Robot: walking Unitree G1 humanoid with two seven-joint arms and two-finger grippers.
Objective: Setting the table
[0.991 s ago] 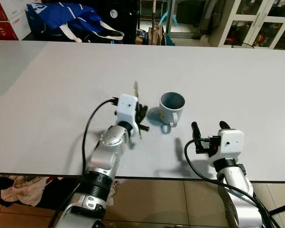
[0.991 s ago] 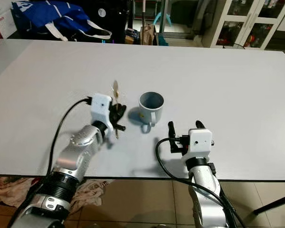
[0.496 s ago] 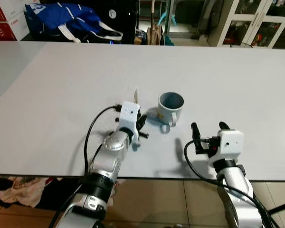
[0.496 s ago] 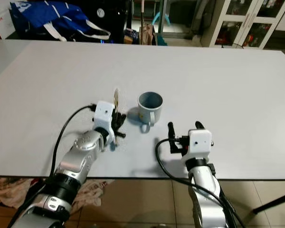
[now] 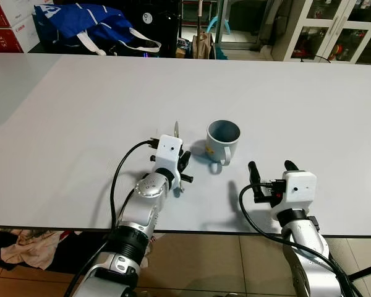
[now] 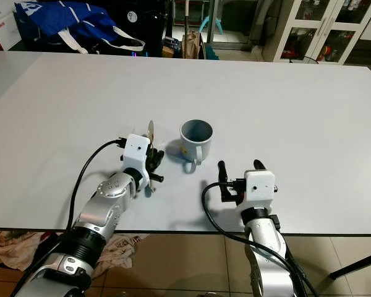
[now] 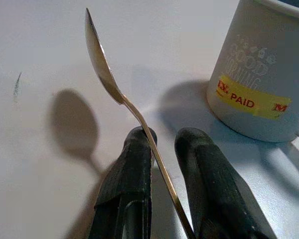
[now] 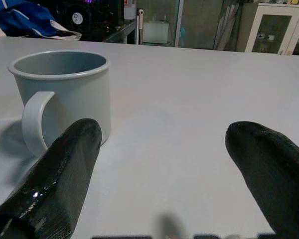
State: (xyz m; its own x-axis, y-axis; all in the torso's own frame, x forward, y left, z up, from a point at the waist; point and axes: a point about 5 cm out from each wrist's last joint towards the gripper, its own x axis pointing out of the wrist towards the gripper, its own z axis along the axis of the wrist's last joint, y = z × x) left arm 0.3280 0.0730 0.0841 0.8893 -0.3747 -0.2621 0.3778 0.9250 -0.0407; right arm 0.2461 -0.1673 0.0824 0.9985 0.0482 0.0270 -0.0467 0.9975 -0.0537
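A grey-blue mug (image 5: 223, 139) with a yellow sticker stands upright on the white table (image 5: 80, 111), its handle facing the front edge. Just left of it, my left gripper (image 5: 183, 163) is shut on a metal spoon (image 7: 99, 55). The spoon lies at a low slant, bowl (image 6: 151, 130) toward the far edge, with its handle end low by the tabletop. In the left wrist view the thin handle runs between the two black fingers (image 7: 134, 164), and the mug (image 7: 261, 74) is close beside them. My right gripper (image 5: 271, 168) rests open near the front edge, pointing past the mug (image 8: 65, 84), nothing between its fingers.
A blue bag (image 5: 80, 25) and red boxes (image 5: 3, 37) lie beyond the table's far edge, with glass cabinets (image 5: 334, 31) at the back right. Crumpled cloth (image 5: 18, 244) lies on the floor under the front edge.
My left gripper has come down and drawn back a little with the spoon, so the spoon's bowl now sits lower beside the mug. The right arm and mug stay put.
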